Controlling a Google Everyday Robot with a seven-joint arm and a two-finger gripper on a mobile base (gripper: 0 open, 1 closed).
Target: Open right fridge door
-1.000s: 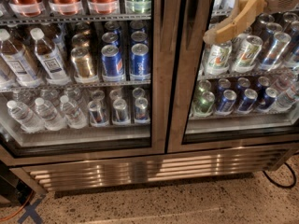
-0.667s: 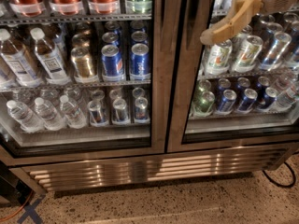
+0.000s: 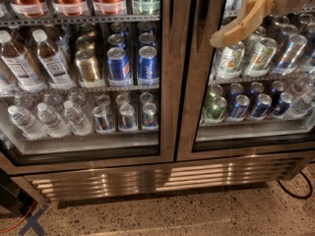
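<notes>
The right fridge door (image 3: 196, 82) is a glass pane in a brushed steel frame, filling the right half of the camera view. It stands shut, flush with the left door. Soda cans (image 3: 230, 59) on shelves show through its glass. My gripper (image 3: 222, 36) is tan and comes in from the top right. It hangs in front of the door's glass, with its tip close to the frame's inner left upright. I cannot tell whether it touches the door.
The left fridge door (image 3: 167, 73) is shut, with water bottles (image 3: 49, 119) and cans behind it. A steel grille (image 3: 147, 178) runs along the fridge base above a speckled floor. A black cable (image 3: 295, 191) lies at the lower right and an orange cable (image 3: 15, 222) at the lower left.
My gripper has shifted slightly to the left, nearer the door's inner frame. Both doors have stayed shut.
</notes>
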